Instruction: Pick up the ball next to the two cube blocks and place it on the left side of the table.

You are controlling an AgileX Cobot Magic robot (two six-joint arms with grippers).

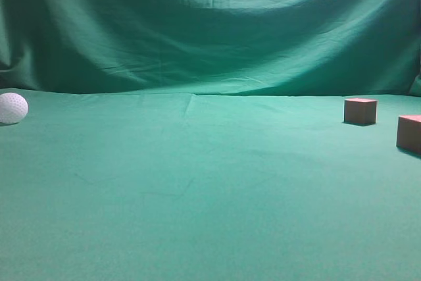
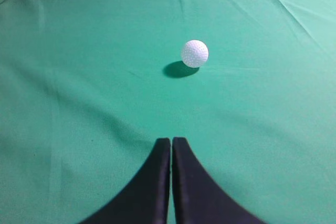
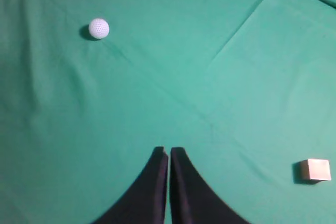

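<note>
1. The left gripper (image 2: pixel 171 141) has its two black fingers pressed together, only a hairline seam between them, and nothing sits in that seam. It hangs above bare green cloth.
2. The right gripper (image 3: pixel 168 150) looks the same from its own wrist camera: fingers closed tip to tip, holding nothing, with cloth beneath.
3. Ahead of the left gripper, well clear of the fingertips, the ball (image 2: pixel 195 53) rests on the table (image 2: pixel 79 103). It is white and dimpled, with a dark shadow to its lower left.
4. From the right wrist view the same ball (image 3: pixel 98 28) lies far off toward the upper left, apart from everything else.
5. In that view one pale-looking cube (image 3: pixel 317 170) sits near the lower right edge, off to the side of the closed fingers.
6. From the exterior view, the ball (image 1: pixel 12 108) sits at the far left edge of the table (image 1: pixel 210 195).
7. The two cube blocks (image 1: pixel 360 110) stand at the far right, reddish-brown, near each other but not touching; the nearer one is cut by the frame edge.
8. A draped green backdrop (image 1: pixel 210 24) hangs behind the table.
9. Neither arm shows in the exterior view.
</note>
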